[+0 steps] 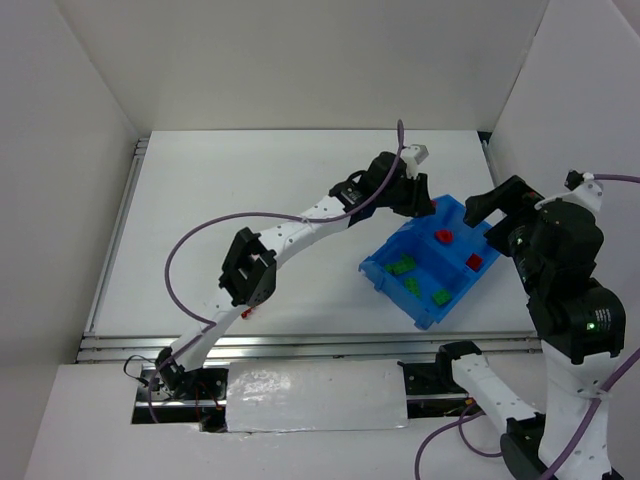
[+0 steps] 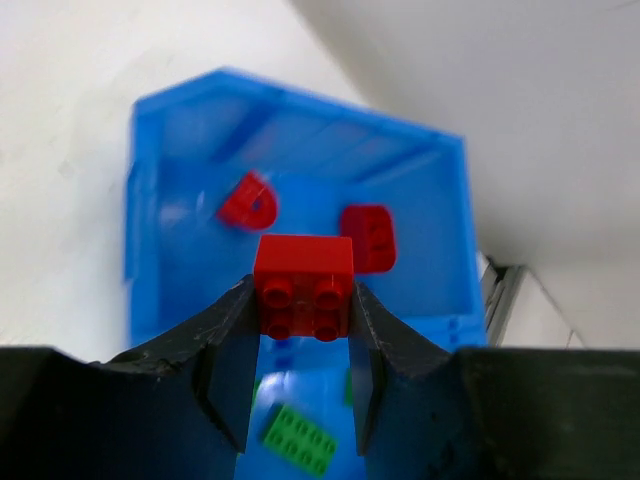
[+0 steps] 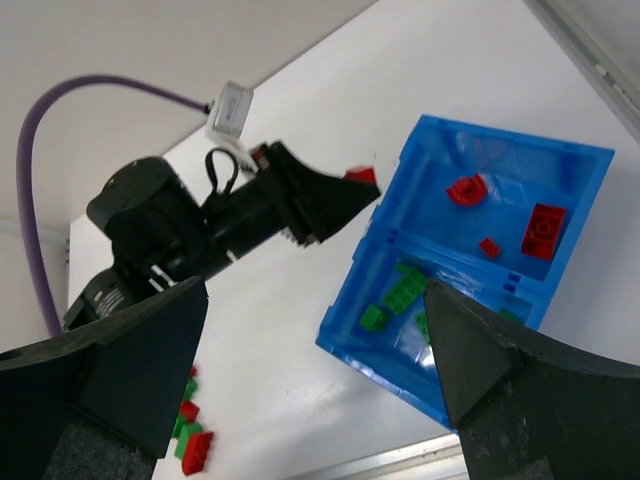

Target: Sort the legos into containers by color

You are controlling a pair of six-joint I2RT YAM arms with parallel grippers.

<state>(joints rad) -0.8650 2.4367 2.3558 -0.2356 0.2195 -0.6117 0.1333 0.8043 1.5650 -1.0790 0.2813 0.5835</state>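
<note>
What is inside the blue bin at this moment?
One compartment of the blue bin holds three red legos, the other green legos. A finger of the right gripper hides part of the green side in its wrist view, so their number is uncertain.

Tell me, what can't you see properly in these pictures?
- Top view: the red brick held by the left hand is hidden under that hand.
- Right wrist view: the loose brick pile is partly covered by that camera's own dark fingers.
- Left wrist view: the blue bin is blurred.

Bright light, soft shadows, glare on glossy sheet [image 1: 315,395], blue bin [image 2: 300,140] blurred in left wrist view
</note>
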